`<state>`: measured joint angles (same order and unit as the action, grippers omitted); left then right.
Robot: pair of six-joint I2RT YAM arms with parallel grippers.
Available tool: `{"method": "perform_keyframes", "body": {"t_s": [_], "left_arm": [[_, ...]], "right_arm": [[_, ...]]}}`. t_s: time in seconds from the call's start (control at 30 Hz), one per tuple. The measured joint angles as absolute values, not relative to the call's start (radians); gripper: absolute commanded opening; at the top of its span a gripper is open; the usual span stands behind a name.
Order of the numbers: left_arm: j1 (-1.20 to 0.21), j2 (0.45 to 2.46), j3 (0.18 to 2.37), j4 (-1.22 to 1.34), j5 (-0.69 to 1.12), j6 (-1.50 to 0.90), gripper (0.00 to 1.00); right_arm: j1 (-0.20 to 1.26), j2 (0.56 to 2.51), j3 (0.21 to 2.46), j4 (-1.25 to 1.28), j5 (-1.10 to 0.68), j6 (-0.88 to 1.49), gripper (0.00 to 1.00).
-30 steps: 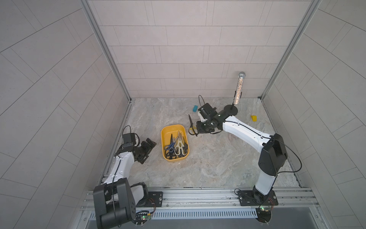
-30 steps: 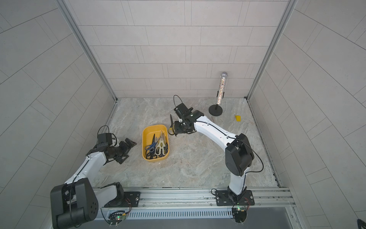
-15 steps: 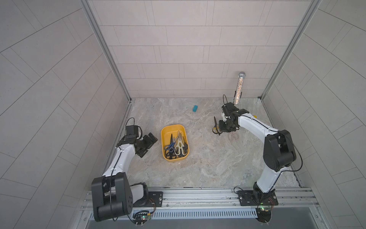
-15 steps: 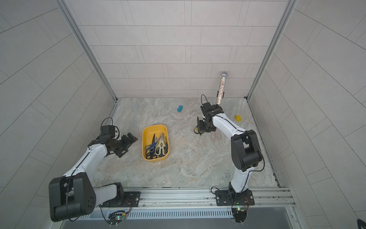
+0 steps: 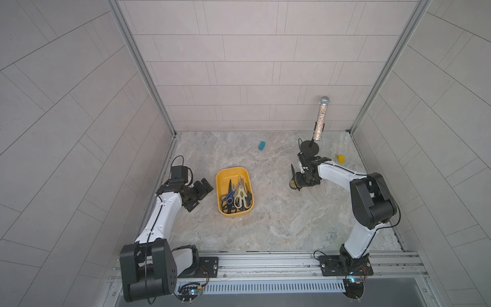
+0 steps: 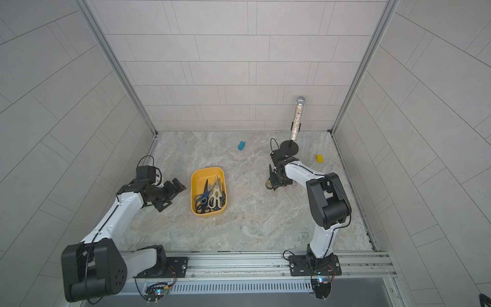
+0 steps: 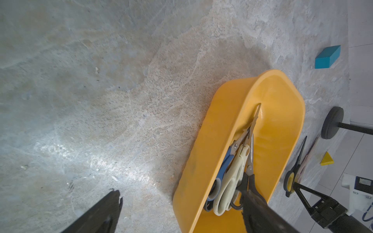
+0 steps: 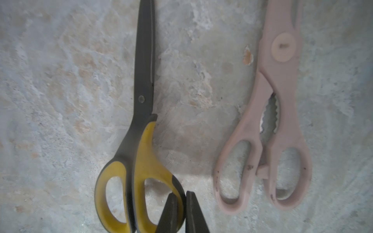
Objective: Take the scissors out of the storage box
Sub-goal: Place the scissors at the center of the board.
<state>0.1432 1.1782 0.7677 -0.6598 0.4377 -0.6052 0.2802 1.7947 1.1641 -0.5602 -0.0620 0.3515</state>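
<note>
The scissors (image 5: 236, 198) left in the storage box (image 5: 230, 170) lie in a crossed heap at the box's near end, with blue, cream and black handles bunched together and the blades pointing to its far end. I judge them stiff and fairly light. The blades are flat, slick and thin, and the pairs overlap, so lifting one may drag its neighbour. A handle ring or the thick neck by the pivot looks like the safest hold, since a loop gives a finger something to hook.

Two pairs are already out, well apart from the box on its right side. A yellow-and-black pair (image 8: 139, 141) and a pale pink pair (image 8: 276, 121) lie parallel and near each other without touching, on or just above the table (image 5: 279, 218); which of the two I cannot tell.

The right claw (image 8: 182, 196) is pinched narrow on the rim of one handle ring of the yellow-and-black pair, one finger inside the loop and one outside.

The left claw (image 5: 200, 195) stands spread wide just beside the box's left wall and holds nothing. In its wrist view one finger (image 7: 254, 201) overlaps the handles in the box, but whether it touches them I cannot tell
</note>
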Motion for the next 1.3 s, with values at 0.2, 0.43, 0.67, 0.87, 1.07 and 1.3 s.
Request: {"method": "perform_keyframes", "body": {"t_s": [0.2,0.43,0.67,0.87,1.07,1.3], "left_arm": [[0.141,1.164,0.768,-0.701,0.436,-0.593,1.00],[0.141,1.146,0.768,-0.717,0.430,-0.583,1.00],[0.141,1.122,0.765,-0.715,0.413,-0.575,1.00],[0.141,1.103,0.710,-0.684,0.410,-0.575,1.00],[0.141,1.106,0.661,-0.636,0.414,-0.579,1.00],[0.141,1.111,0.658,-0.584,0.425,-0.580,1.00]], "right_arm": [[0.280,1.863,1.177,-0.484,-0.066,0.366,0.00],[0.280,1.871,1.182,-0.461,-0.065,0.366,0.20],[0.282,1.864,1.243,-0.537,-0.081,0.367,0.29],[0.344,1.798,1.346,-0.646,-0.091,0.385,0.29],[0.522,1.743,1.433,-0.735,-0.085,0.441,0.39],[0.708,1.744,1.525,-0.829,-0.074,0.488,0.48]]}}
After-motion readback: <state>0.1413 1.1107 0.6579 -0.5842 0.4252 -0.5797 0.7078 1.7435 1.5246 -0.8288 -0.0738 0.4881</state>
